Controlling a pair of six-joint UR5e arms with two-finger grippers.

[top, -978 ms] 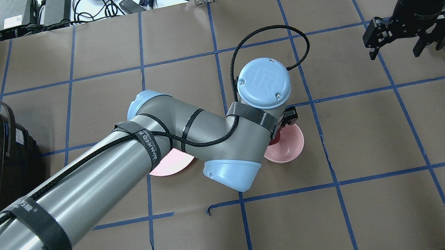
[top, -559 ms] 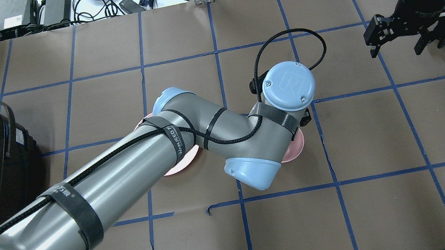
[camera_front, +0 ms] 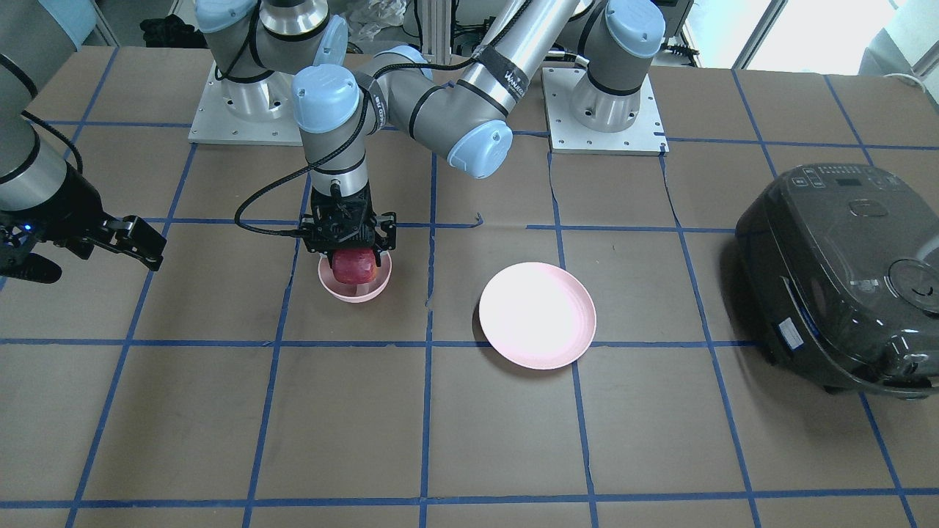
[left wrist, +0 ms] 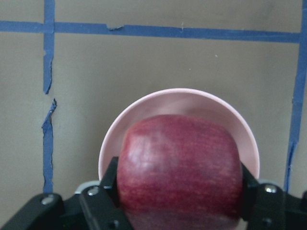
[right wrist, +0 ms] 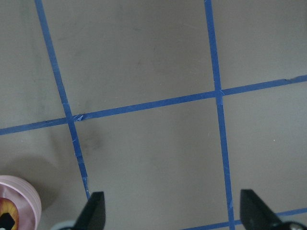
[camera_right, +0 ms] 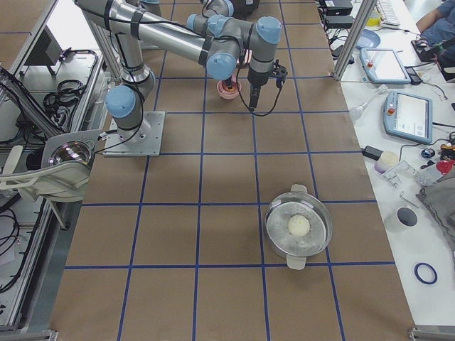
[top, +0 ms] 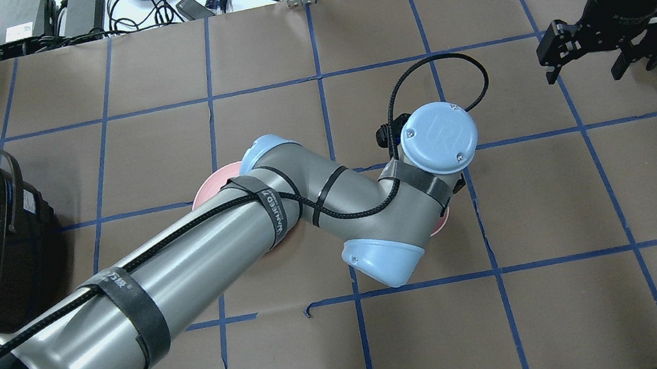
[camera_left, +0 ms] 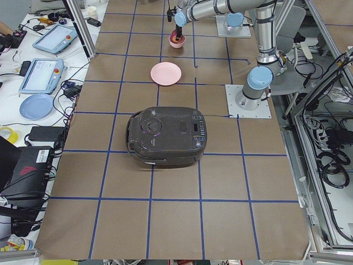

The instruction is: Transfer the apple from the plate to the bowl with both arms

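Where the apple is: The apple [left wrist: 178,165] hangs right over the bowl [camera_front: 354,292]. Its bottom dips inside the rim. I cannot tell if it touches the bowl's floor.
Left gripper: The left gripper [camera_front: 354,253] points straight down and pinches the apple from two sides.
Right gripper: The right gripper [right wrist: 173,215] has its fingers spread wide and holds nothing. It waits over the bare table [camera_front: 660,440], well apart from the bowl.
Plate: The plate [camera_front: 537,315] sits near the bowl with nothing on it.
What could go wrong: If the fingers let go too high, the apple may drop hard, bounce, or tip the little bowl. If the arm pushes down too far, the apple may press on the bowl and make it slide. The apple fills much of the bowl, so opening fingers may bump the rim.
How the apple looks: It is dark red with faint stripes and a pale shiny spot. It is round but a bit blocky. The skin looks smooth, so it may be slippery.
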